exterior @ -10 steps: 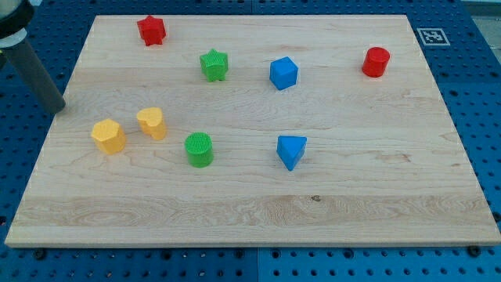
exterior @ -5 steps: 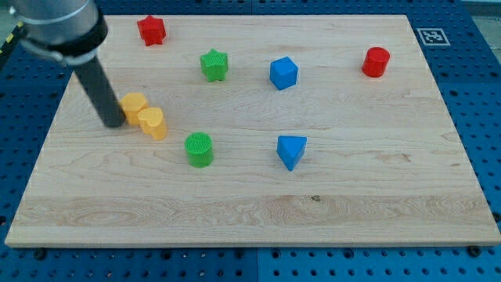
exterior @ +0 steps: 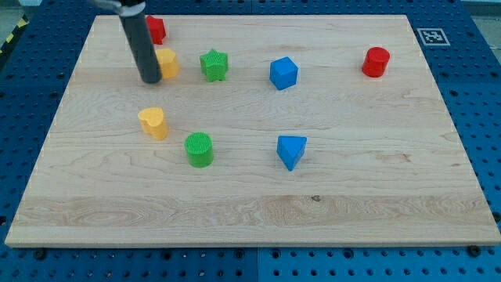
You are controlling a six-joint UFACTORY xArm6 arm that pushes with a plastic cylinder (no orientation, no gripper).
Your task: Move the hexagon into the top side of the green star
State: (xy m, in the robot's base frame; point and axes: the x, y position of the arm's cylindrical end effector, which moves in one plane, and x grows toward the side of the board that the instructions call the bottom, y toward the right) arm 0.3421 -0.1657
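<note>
Item: yellow hexagon (exterior: pixel 167 61) | Position: just left of the green star (exterior: pixel 214 64), beside its left side, not its top | End effector: my tip (exterior: pixel 150 80), a bare rod without jaws, touching hexagon's left | Risk: pushing rightward likely knocks the star away; red star (exterior: pixel 156 29) close behind.

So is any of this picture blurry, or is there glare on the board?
Camera view: blocks like the green star and blue cube are sharp; the wooden board shows even light, no glare, soft shadows. Only the rod above my tip looks slightly smeared.
</note>
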